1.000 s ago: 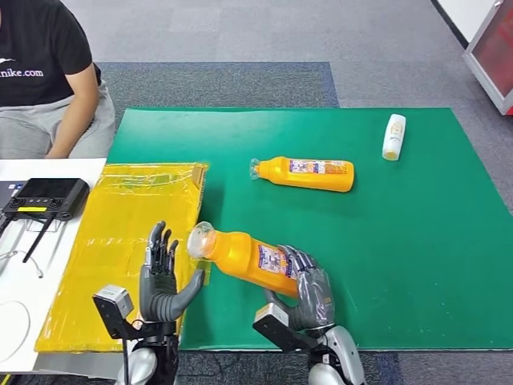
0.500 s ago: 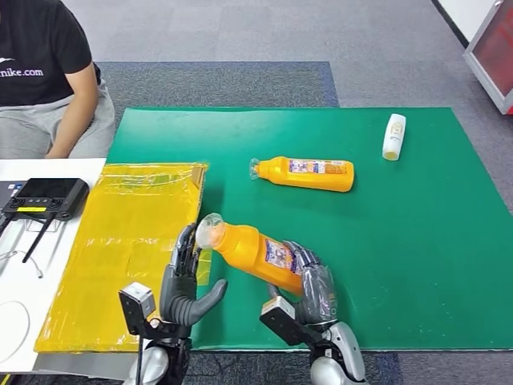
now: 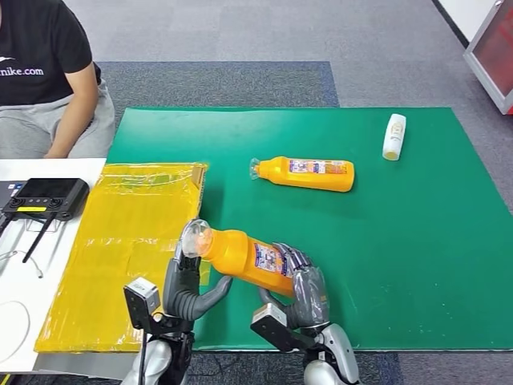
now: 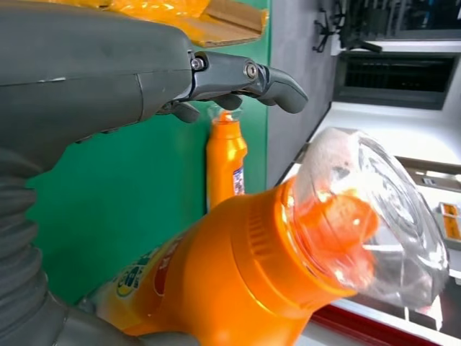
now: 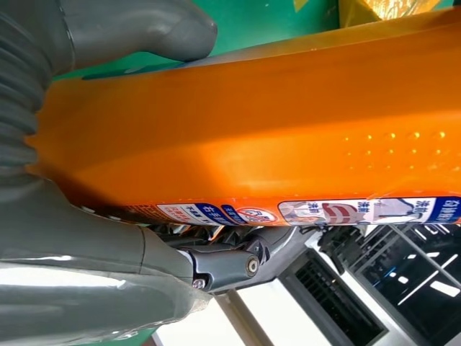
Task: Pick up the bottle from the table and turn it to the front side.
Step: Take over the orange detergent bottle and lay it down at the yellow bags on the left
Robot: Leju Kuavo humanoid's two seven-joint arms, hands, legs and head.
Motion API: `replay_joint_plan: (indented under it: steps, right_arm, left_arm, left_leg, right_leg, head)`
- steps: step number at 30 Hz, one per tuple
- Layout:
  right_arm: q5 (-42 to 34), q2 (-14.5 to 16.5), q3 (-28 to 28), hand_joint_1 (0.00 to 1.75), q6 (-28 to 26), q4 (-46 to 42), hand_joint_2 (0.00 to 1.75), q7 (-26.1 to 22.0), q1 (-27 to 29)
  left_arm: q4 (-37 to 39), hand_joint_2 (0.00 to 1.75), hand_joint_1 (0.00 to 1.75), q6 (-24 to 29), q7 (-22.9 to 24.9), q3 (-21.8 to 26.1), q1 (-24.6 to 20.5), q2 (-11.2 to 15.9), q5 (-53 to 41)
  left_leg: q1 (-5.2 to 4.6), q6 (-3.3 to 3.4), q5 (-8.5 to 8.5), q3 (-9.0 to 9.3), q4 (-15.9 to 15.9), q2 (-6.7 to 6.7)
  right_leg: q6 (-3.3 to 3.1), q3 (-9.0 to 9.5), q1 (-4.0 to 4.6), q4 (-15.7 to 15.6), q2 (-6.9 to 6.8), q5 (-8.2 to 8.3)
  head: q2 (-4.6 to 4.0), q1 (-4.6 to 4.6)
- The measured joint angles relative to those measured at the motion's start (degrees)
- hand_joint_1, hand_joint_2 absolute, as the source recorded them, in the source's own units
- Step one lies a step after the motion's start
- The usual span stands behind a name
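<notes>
Gripping the orange bottle point(image 3: 245, 255) at its base, right hand point(image 3: 302, 285) lifts it clear of the green table point(image 3: 423, 241), clear cap at 9 o'clock, left hand point(image 3: 187, 281) spread beneath the neck, second bottle point(image 3: 309, 173) at 12.

Two orange bottles point(image 3: 247, 256) point(image 3: 305, 174), one white bottle point(image 3: 393, 136), one yellow-taped piece of cardboard, one person point(image 3: 42, 72)

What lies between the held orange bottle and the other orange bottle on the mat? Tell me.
Only bare green mat. In the head view nothing sits between the bottle in the right hand and the lying bottle.
</notes>
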Motion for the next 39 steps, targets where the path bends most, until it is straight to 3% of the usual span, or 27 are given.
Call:
replay_joint_plan:
  steps: [12, 24, 39]
  right_arm:
    - [-4.1, 1.1, 0.7, 1.75, -1.0, 1.6, 1.75, -2.1, -1.0]
    - [-11.0, 2.7, 0.9, 1.75, 1.6, 4.2, 1.75, -4.7, -1.4]
    - [-10.6, 2.7, 3.4, 1.75, 2.3, 7.3, 1.75, -5.5, -2.0]
  left_arm:
    - [0.0, 1.75, 0.0, -1.8, -0.2, -0.4, -1.1, -0.2, 0.5]
    - [0.2, 1.75, 0.0, -3.3, -1.7, -1.1, -2.0, -0.3, -0.2]
    - [0.2, 1.75, 0.0, -3.5, -1.4, -1.8, -2.8, -0.3, 0.7]
  left_leg:
    - [0.0, -0.01, 0.02, 0.0, 0.0, 0.0]
    - [0.0, -0.01, 0.02, -0.02, 0.0, 0.0]
    - [0.0, -0.01, 0.02, -0.03, 0.0, 0.0]
  right_leg:
    - [0.0, -0.01, 0.0, 0.0, 0.0, 0.01]
    - [0.0, -0.02, 0.0, 0.0, 0.0, 0.0]
    - [0.0, -0.04, 0.0, 0.0, 0.0, 0.0]
  head:
    - [0.0, 0.0]
    - [0.0, 0.01]
    - [0.0, 0.01]
